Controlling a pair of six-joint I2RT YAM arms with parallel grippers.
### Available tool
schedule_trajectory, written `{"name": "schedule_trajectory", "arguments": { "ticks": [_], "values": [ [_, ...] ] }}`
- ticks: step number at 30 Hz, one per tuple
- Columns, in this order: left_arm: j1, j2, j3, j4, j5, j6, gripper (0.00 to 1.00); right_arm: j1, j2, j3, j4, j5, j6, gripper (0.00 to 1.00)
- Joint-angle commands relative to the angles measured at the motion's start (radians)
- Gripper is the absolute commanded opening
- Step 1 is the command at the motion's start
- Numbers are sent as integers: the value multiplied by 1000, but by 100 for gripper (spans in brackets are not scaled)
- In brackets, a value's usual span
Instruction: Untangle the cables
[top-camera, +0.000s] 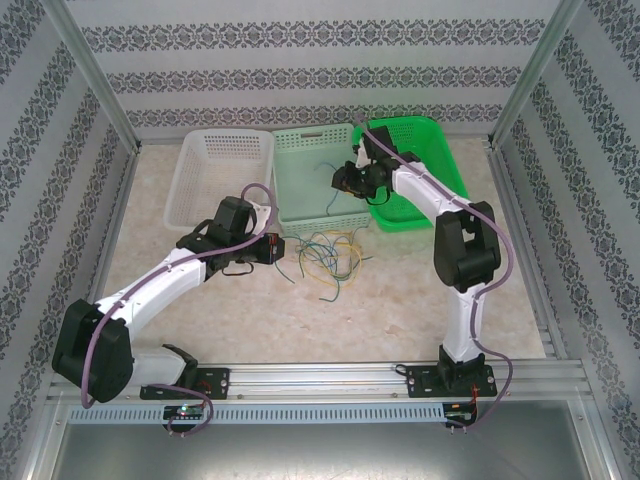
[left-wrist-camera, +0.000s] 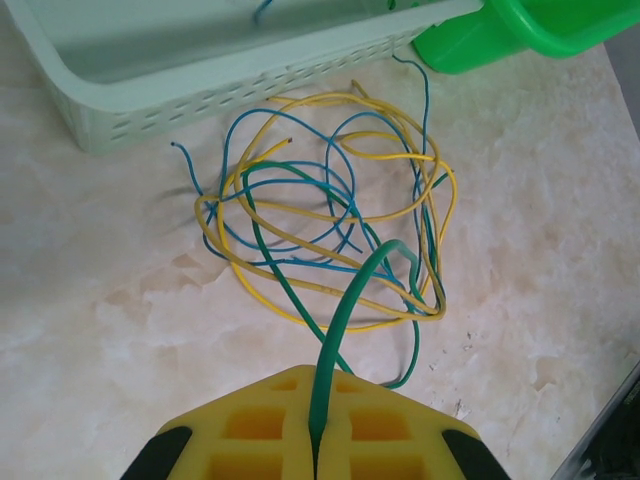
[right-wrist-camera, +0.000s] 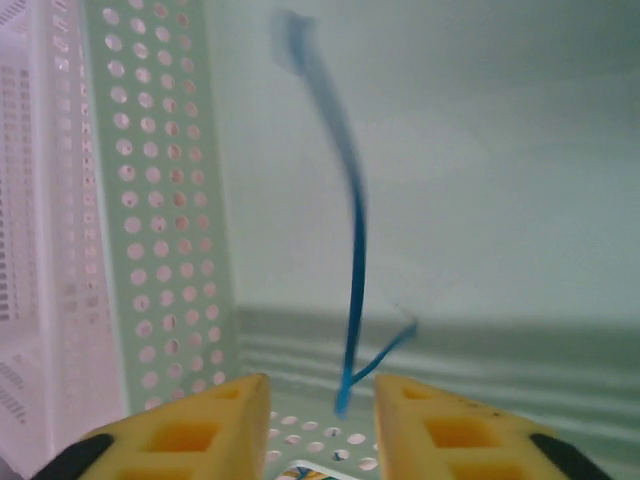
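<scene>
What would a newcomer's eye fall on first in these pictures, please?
Probably the tangle of yellow, blue and green wires on the table, just in front of the pale green basket. Next, the left claw shut on a green wire leading out of that tangle, and the right claw open over that basket with a blurred blue wire in front of it.

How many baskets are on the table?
3. A white perforated plastic basket sits at the far left, a pale green perforated plastic basket in the middle, and a bright green plastic basket on the right. None seems hidden.
</scene>
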Motion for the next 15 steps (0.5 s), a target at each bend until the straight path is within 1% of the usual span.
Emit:
{"name": "schedule_trajectory", "arguments": {
  "ticks": [1, 2, 6, 10, 15],
  "values": [
    [10, -33, -13, 25, -16, -8, 0, 7, 7, 34, -47, 4, -10, 48],
    [10, -37, -14, 27, -19, -8, 0, 7, 1, 31, -44, 6, -16, 53],
    [9, -38, -12, 34, -21, -7, 0, 12, -70, -29, 11, 10, -37, 54],
    [11, -38, -16, 51, -28, -17, 0, 31, -173, -108, 32, 47, -76, 56],
    [10, -60, -36, 110, -51, -45, 0, 84, -315, -251, 40, 107, -148, 58]
  ]
}}
